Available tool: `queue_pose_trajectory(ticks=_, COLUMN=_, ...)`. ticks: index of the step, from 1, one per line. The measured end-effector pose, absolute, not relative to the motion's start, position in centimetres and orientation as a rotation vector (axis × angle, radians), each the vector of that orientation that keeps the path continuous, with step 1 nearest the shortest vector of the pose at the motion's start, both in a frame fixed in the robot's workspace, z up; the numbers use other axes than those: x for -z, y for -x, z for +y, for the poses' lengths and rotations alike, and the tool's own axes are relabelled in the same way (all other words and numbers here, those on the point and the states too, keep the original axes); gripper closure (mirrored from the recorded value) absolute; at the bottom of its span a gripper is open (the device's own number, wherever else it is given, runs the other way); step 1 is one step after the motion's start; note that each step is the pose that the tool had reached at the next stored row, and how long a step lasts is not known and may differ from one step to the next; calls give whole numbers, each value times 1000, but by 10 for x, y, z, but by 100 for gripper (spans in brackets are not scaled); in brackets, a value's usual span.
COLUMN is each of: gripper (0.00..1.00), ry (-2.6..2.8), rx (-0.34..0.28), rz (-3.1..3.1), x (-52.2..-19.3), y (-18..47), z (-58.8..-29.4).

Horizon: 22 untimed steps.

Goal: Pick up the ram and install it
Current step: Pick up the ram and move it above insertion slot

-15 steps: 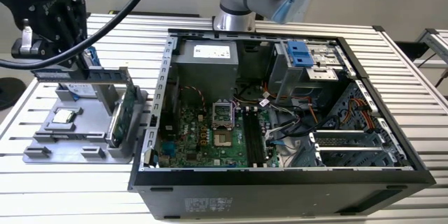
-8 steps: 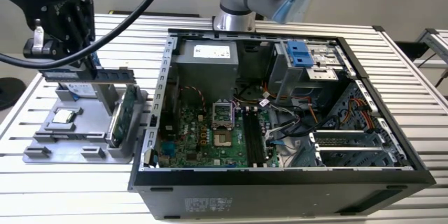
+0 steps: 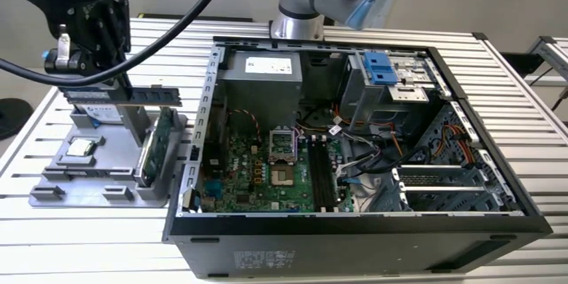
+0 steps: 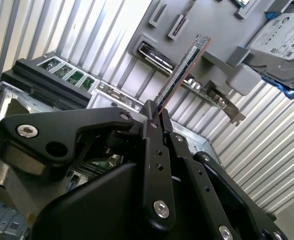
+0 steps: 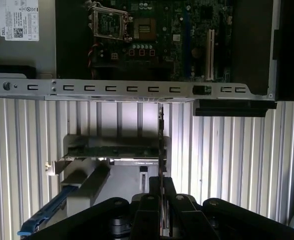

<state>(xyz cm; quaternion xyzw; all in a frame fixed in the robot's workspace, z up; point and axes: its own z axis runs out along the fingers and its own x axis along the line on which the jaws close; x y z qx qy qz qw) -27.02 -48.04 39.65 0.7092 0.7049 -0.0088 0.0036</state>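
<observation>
The ram, a long thin dark stick, hangs level above the grey parts holder at the exterior view's left, with my gripper shut on it from above. In both wrist views the ram shows edge-on, sticking out from between the black fingers: ram in the second wrist view, ram in the first. The open computer case lies at the exterior view's right of the gripper, with the dark memory slots on its green motherboard.
On the holder stand a green expansion card, a silver hard drive and a small square chip. The case's perforated metal side rail lies between the gripper and the motherboard. Cables cross the case interior.
</observation>
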Motion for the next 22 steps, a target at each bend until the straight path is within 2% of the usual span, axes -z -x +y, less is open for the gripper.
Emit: queue_pose_trajectory(ticks=22, gripper=100, ry=-2223, rx=28, rz=2210, x=-396, y=243, z=-480)
